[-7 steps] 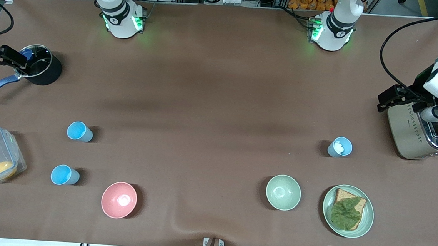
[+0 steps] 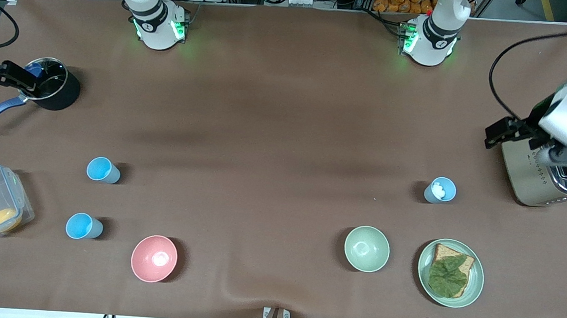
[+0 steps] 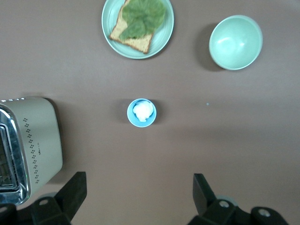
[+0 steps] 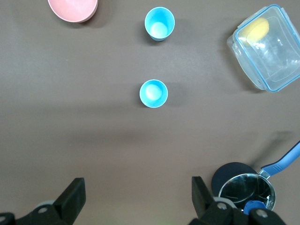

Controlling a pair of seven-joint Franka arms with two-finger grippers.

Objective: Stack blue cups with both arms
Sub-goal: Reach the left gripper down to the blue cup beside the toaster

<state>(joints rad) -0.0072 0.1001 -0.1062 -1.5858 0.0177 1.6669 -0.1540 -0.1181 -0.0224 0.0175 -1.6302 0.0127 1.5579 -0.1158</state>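
Left end effector [image 2: 515, 131] shifted slightly, fingers apart beside the toaster [image 2: 546, 177], right end effector [image 2: 0, 77] apart, seemingly over the saucepan [image 2: 51, 90], three blue cups [image 2: 103, 170] unmoved on the worktop [image 2: 284, 144].

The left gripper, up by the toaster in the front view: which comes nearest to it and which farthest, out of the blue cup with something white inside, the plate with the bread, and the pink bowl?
From the left gripper, over the table beside the toaster:
1. Blue cup with white filling, at the left arm's end of the table.
2. Plate with bread, nearer the front camera than that cup.
3. Pink bowl, toward the right arm's end.
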